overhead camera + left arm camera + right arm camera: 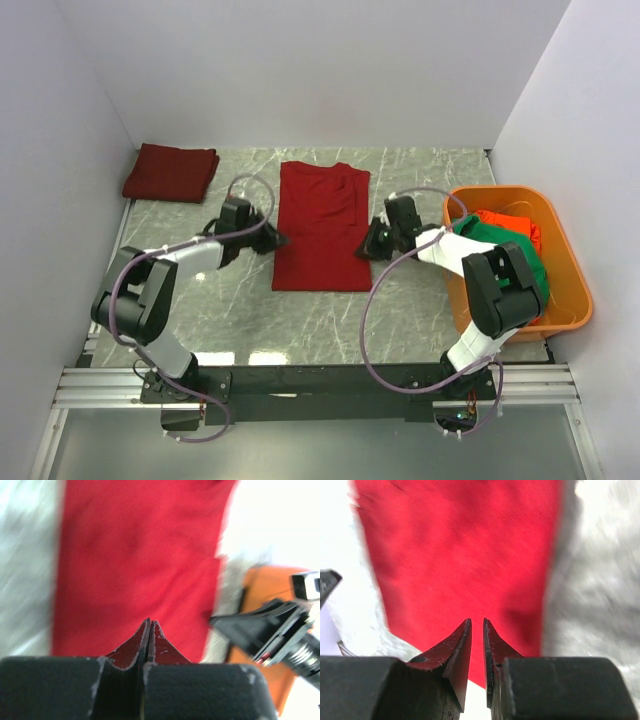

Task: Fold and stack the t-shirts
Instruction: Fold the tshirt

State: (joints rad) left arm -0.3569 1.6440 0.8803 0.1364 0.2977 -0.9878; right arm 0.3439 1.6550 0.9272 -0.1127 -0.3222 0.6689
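While the crimson t-shirt point(322, 225) lies flat as a long narrow panel between your two hands, the step to prepare, by my reading, is the crosswise fold that brings hem to collar.

Your left gripper point(149, 626) has its fingers pressed together. No cloth shows between them, and the tips are just past the shirt's long edge, over the shirt. Your right gripper point(477, 622) has a thin gap between its fingers, also with nothing in it, and its tips are just past the opposite long edge. Both wrist views are smeared, so I cannot tell whether either tip touches the cloth.

To do the fold well:
- Spread both pairs of fingers before going down.
- Slide each hand back along its own edge toward the hem corner nearest your bases.
- Pinch every layer at the corner, since the sides look already turned in and a shallow bite would let the lower layer drop.
- Lift both corners to the same height and carry them forward together, so the crease runs square across the panel.
- Release only once the hem lies on the collar end.

The folded crimson pile point(170, 172) waits well beyond and outward of your left hand. The orange tub point(572, 262), outward of your right hand, holds a green shirt point(500, 240) and an orange-red shirt point(512, 222).
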